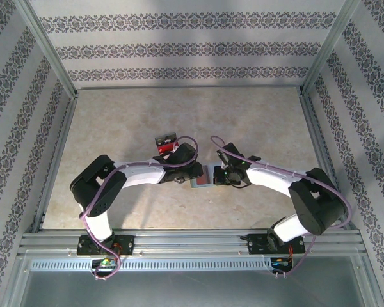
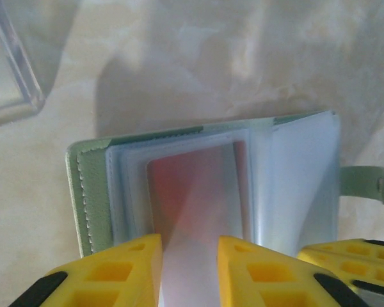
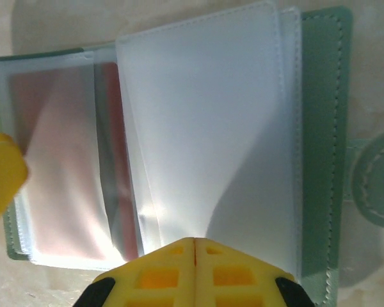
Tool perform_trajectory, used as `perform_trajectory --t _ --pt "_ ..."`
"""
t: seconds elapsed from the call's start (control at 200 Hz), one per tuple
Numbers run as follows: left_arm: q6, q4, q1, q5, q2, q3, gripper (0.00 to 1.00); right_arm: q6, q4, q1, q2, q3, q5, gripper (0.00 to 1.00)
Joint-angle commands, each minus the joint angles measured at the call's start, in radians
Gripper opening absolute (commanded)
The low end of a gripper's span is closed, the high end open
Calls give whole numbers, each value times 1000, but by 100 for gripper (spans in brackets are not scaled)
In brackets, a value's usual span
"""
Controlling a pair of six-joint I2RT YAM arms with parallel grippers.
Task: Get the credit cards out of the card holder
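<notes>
The card holder (image 1: pixel 199 182) lies open on the table between both arms, its pale green cover (image 2: pixel 89 198) facing down. A reddish credit card (image 2: pixel 192 185) sits inside a frosted sleeve. My left gripper (image 2: pixel 189 268) is open, its yellow fingers apart over that sleeve's near edge. In the right wrist view the reddish card (image 3: pixel 51 160) is at the left, with narrow grey-green and reddish strips beside it near the spine. My right gripper (image 3: pixel 194 243) is shut, its tips at the lower edge of a raised frosted page (image 3: pixel 205 128). Whether it pinches the page is hidden.
A clear plastic tray (image 1: pixel 166 142) with red and black contents stands just behind the left gripper (image 1: pixel 193 171); its corner (image 2: pixel 13 77) shows at the upper left. The holder's snap tab (image 3: pixel 377 185) sticks out on the right. Patterned walls and metal rails enclose the table (image 1: pixel 115 128).
</notes>
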Motion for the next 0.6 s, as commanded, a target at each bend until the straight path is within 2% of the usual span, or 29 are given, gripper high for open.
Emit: perform_trajectory --t 0.0,0.16,0.595 --pt "-34 51 6 35 24 2 29 -24 -23 -25 -25 5 35 3" --pt "-33 30 6 27 18 4 35 -36 -16 -55 -29 -4 31 3" --pt "-21 -36 4 -5 -12 -10 43 -45 48 -93 50 -28 1 3"
